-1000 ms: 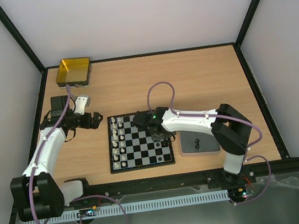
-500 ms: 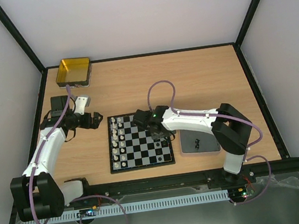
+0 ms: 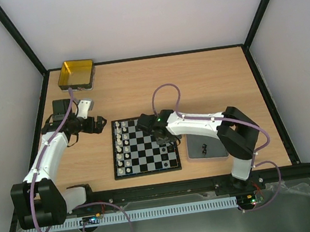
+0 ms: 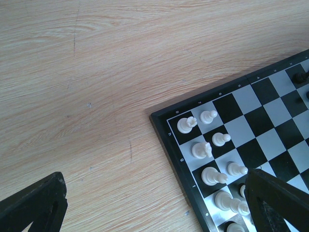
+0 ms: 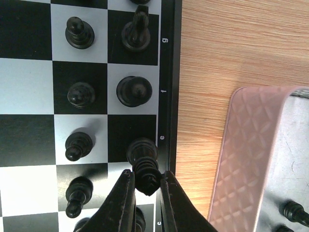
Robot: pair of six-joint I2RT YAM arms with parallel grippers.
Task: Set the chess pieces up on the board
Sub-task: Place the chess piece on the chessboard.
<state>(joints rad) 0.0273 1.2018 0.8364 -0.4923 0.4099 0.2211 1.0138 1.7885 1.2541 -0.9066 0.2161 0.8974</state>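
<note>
Light wood table (image 3: 207,74), white walls (image 3: 146,13); R gripper (image 5: 146,176) tight on black piece (image 5: 142,152), L gripper (image 3: 102,125) spread wide.

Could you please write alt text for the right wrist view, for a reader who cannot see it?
The right gripper pinches the top of a tall black chess piece at the right edge of the board. More black pieces fill two columns beside it; a grey tray lies on the wooden table.
</note>
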